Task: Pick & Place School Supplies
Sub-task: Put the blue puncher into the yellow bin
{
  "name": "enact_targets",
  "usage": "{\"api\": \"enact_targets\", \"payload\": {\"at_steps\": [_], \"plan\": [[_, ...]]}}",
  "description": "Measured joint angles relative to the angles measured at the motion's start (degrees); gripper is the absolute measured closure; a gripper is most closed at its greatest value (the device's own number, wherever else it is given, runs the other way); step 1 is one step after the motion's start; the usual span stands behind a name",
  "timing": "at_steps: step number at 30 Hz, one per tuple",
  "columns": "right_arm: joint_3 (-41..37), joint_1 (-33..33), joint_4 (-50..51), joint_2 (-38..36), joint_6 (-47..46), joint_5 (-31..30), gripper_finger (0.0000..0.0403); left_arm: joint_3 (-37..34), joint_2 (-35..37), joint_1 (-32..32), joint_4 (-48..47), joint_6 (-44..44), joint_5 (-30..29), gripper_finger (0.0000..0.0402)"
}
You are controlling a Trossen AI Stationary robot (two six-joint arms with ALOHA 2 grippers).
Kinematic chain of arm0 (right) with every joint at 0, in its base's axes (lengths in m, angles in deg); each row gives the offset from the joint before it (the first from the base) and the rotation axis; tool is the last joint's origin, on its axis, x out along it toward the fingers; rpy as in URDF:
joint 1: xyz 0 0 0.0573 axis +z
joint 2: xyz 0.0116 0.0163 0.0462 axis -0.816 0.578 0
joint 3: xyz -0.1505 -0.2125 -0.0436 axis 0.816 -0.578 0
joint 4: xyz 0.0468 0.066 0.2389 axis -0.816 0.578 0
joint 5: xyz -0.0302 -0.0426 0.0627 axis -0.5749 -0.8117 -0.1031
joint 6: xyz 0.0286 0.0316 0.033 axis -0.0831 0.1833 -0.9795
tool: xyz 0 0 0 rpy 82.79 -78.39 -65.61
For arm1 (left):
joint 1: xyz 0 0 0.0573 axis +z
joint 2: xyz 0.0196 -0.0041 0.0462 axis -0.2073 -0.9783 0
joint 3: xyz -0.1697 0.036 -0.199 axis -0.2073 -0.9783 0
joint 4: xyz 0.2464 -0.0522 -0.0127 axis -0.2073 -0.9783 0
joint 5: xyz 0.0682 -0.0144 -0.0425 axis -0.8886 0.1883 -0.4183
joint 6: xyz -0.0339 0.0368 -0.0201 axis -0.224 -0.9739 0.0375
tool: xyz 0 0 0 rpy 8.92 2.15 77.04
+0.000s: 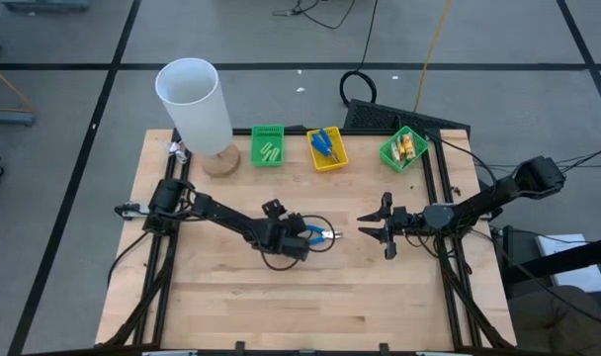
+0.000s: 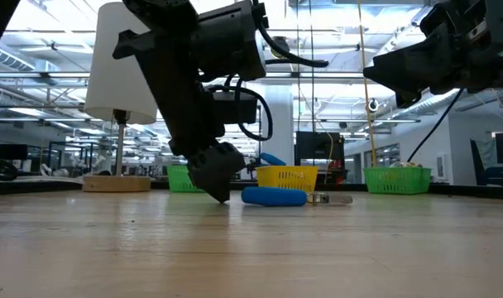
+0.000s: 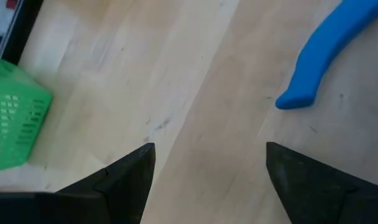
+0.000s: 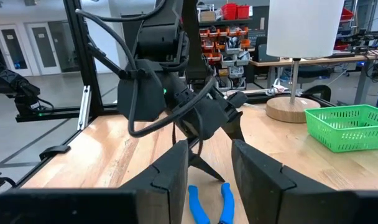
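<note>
Centre frame, left end effector gaped wide, empty, beside blue-handled pliers; probably stiff, slick — grab both handles.

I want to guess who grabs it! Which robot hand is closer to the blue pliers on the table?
Left. The left hand is open, right beside the blue pliers, nearly touching the handles. The right hand hangs farther off on the pliers' other side, with bare table between.
</note>
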Motion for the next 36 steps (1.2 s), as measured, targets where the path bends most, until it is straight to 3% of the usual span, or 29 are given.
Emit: {"api": "enact_targets", "payload": {"at_steps": [12,18,26,32,36], "plan": [[0.02,0.01,0.41,0.0,0.0,0.04,0.0289,-0.04,2.59,-5.02,1.32,-4.03,2.64,0.0092],[0.02,0.01,0.36,0.0,-0.2,-0.02,0.0289,-1.33,2.58,-7.68,18.55,-14.69,6.54,0.0092],[0.02,-0.01,-0.24,0.0,-0.39,-0.08,0.0289,-3.09,1.95,-5.73,28.92,-21.66,8.64,0.0092],[0.02,0.0,-0.89,0.0,-0.42,-0.04,0.0289,-3.23,-1.44,-1.66,31.86,-19.71,18.5,0.0092],[0.02,0.0,-0.87,0.0,-0.42,-0.02,0.0289,-3.21,-1.79,-0.26,31.27,-18.22,21.54,0.0092]]}}
